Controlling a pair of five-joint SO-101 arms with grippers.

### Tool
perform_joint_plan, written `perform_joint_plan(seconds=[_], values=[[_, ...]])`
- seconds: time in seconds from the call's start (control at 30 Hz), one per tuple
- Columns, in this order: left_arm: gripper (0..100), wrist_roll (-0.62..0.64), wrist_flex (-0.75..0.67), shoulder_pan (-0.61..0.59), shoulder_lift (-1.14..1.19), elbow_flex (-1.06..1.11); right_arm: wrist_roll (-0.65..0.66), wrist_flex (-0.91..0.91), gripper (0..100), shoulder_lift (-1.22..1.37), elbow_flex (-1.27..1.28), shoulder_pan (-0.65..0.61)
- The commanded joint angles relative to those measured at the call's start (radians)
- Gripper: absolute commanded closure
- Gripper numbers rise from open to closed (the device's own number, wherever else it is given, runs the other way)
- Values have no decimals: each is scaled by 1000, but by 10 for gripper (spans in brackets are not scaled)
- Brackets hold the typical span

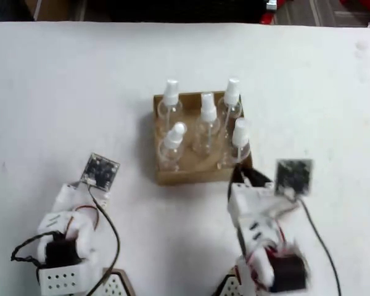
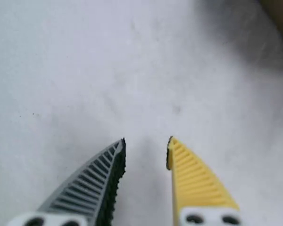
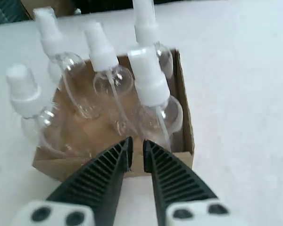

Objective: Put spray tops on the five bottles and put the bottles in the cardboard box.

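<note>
Bottles (image 1: 208, 120), all five of them, are standing upright in the cardboard box (image 1: 197, 176) in the middle of the white table (image 1: 49, 92), and every one has a white spray top (image 3: 148, 80) on. Two stand along the far side of the box, one in the middle and two along the near side, packed in pretty snug. The right gripper (image 3: 137, 146) sits just off the box's near wall, at the corner on the right arm's side, pointing at the closest bottle. Its two black fingers (image 3: 108, 169) are almost together with only a sliver of gap, and there's nothing between them. Looks like the tips are just short of the cardboard, but honestly I can't tell if they're touching it. The left gripper (image 2: 146, 150) is well off to the other side of the box, low over bare table. Its grey finger (image 2: 99, 179) and yellow finger (image 2: 193, 179) are spread a moderate way apart and it's got hold of nothing.
</note>
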Motion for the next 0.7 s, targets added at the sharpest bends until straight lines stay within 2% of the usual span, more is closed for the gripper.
perform_joint_plan(seconds=[0.0,0.1,0.3,0.37,0.53,0.6,0.67], values=[[860,-3,-83,-5,-5,2,-11,-194,981,-4,296,15],[860,-2,-117,-5,-5,2,-11,-298,981,1,417,87],[860,8,-127,-2,-5,2,-11,-283,981,1,414,277],[849,81,-127,-2,-5,2,-11,-226,981,1,414,271],[727,399,-120,-5,-5,2,-9,-145,981,1,414,180],[701,466,-91,-2,-5,2,12,-120,981,1,414,160],[693,465,-64,-2,-5,2,66,-114,982,1,414,163]])
